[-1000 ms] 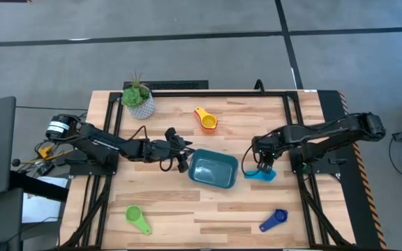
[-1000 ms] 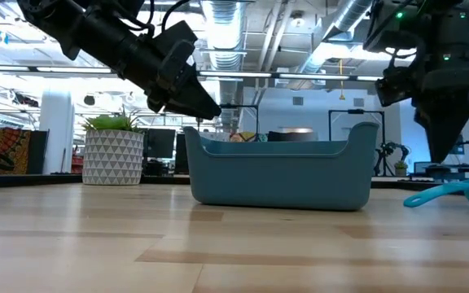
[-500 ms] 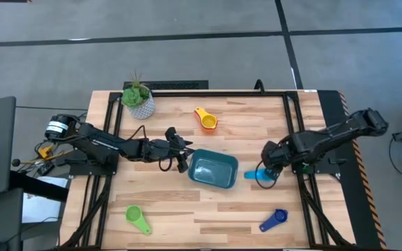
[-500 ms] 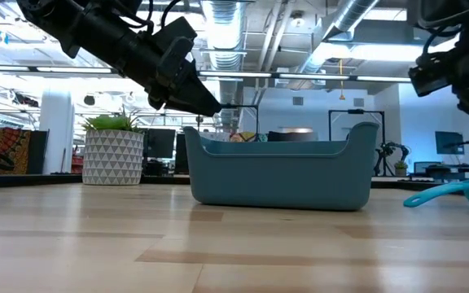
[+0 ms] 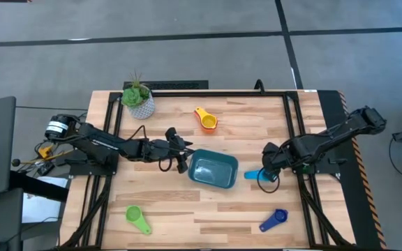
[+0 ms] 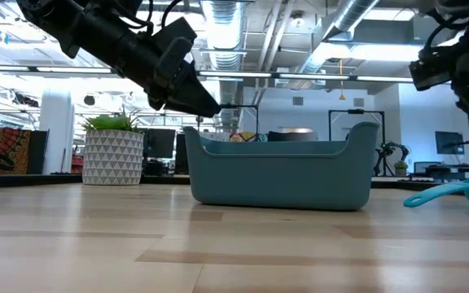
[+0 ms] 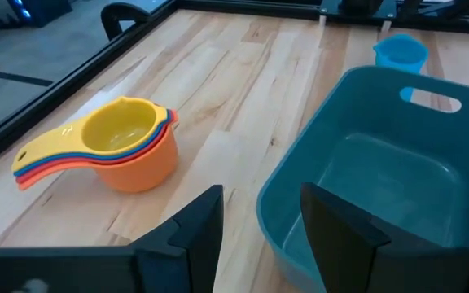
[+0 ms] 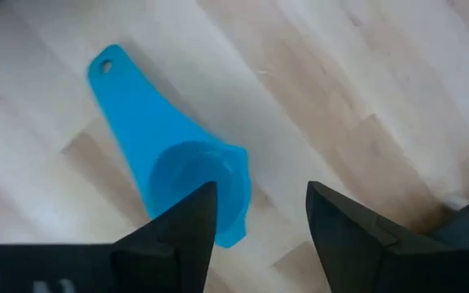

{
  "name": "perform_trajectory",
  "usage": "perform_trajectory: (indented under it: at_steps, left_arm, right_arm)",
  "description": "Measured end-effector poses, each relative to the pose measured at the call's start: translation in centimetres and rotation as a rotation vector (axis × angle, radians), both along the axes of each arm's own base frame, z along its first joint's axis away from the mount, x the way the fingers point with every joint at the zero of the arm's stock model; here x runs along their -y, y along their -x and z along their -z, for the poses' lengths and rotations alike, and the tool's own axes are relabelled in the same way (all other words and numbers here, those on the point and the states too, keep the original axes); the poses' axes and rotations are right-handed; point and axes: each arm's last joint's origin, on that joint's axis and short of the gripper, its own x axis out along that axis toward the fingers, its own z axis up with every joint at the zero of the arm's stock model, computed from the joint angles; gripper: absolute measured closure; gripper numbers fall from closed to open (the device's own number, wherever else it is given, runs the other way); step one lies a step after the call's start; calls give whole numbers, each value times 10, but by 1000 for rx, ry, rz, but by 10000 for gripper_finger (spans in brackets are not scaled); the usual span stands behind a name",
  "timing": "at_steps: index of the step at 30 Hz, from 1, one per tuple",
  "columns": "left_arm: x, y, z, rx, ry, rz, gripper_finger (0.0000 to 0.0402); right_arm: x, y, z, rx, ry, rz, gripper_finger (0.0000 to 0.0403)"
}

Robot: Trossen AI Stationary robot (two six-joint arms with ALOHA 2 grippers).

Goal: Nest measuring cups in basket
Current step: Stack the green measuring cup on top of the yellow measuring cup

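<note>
The teal basket (image 5: 213, 171) (image 6: 282, 173) sits mid-table on its base. My left gripper (image 5: 185, 161) (image 7: 259, 224) hovers open just above the basket's left rim. My right gripper (image 5: 266, 170) (image 8: 259, 218) is open above the light blue cup (image 5: 252, 175) (image 8: 177, 155), which lies on the wood right of the basket. A nested stack with a yellow cup on top of blue, red and orange ones (image 5: 206, 119) (image 7: 124, 150) rests beyond the basket. A green cup (image 5: 137, 219) and a dark blue cup (image 5: 273, 220) lie near the near edge.
A white patterned pot with a green plant (image 5: 139, 100) (image 6: 114, 155) stands at the far left corner. Black frame rails (image 5: 295, 132) run along the table's sides. Bare wood lies between the basket and the near-edge cups.
My right gripper has shifted a little but is still over the light blue cup, and its arm is still reached out. The cup lies where it was. My left arm has kept still.
</note>
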Motion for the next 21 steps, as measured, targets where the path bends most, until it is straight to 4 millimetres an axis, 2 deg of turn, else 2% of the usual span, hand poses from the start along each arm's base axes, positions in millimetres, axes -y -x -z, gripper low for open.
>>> perform_trajectory:
  at_steps: [13, 21]
  left_arm:
    - [1, 0, 1, -12, 5, 16, 246]
    - [1, 0, 1, -16, 5, 16, 246]
  right_arm:
    - [-6, -14, 25, -153, 64, -28, 217]
    - [-9, -21, 30, -140, 57, -70, 236]
